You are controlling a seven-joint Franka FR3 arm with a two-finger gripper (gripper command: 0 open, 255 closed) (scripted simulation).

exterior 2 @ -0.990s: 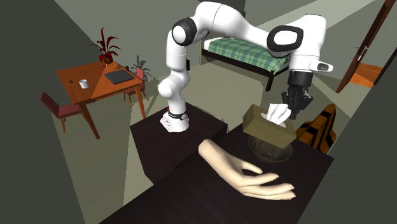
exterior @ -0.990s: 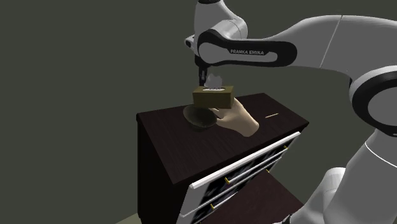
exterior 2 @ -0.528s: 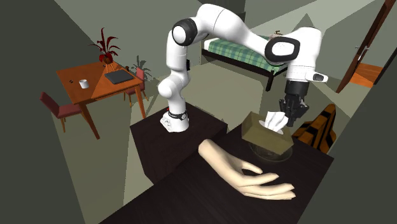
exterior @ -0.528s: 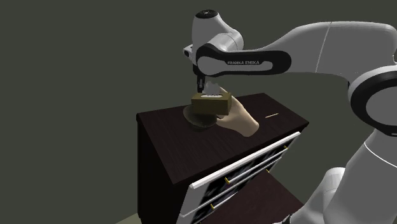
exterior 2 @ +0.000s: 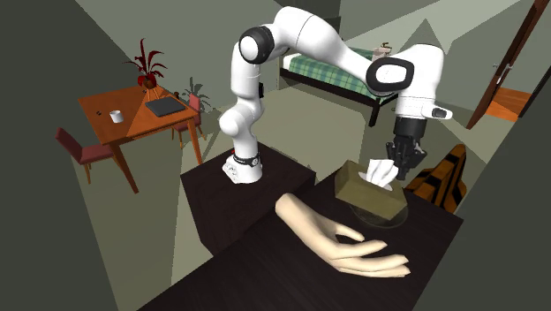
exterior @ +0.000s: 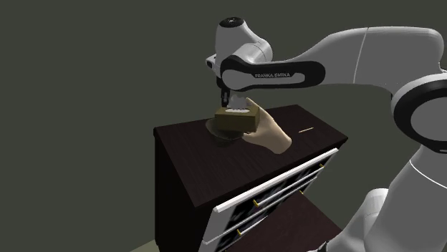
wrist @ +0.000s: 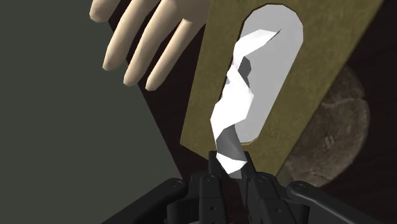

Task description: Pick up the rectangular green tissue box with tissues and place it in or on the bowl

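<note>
Jaws: pressed together on the white tissue tuft (wrist: 238,95) that stands out of the slot in the tissue box (wrist: 321,63). No other part of the box is gripped, so the box appears to hang from that tuft. The box reads olive-brown rather than a clear green.

Box: low over the bowl (wrist: 337,133). In the second exterior view its underside sits level with the bowl's rim. Whether it bears on the rim or hangs just above it cannot be told. In the wrist view the bowl shows past one long edge of the box, so the box lies off-centre, with its other side towards the pale model hand (wrist: 146,38).

Surroundings: the model hand lies flat on the dark dresser top (exterior: 193,154), just beside the bowl, with its fingers near one end of the box.

Step in hand, as judged: the final set-down and release.

- Lower straight, with no sideways pull, since the tuft is a soft hold.
- The box looks longer than the bowl is wide, so it will likely bridge the rim rather than drop inside.
- Centre the box over the bowl before letting go, or it may tip towards the model hand.
- Spread the jaws only once the rim carries the weight.
- Lift straight up afterwards, so the tuft does not snag and drag the box off.
</note>
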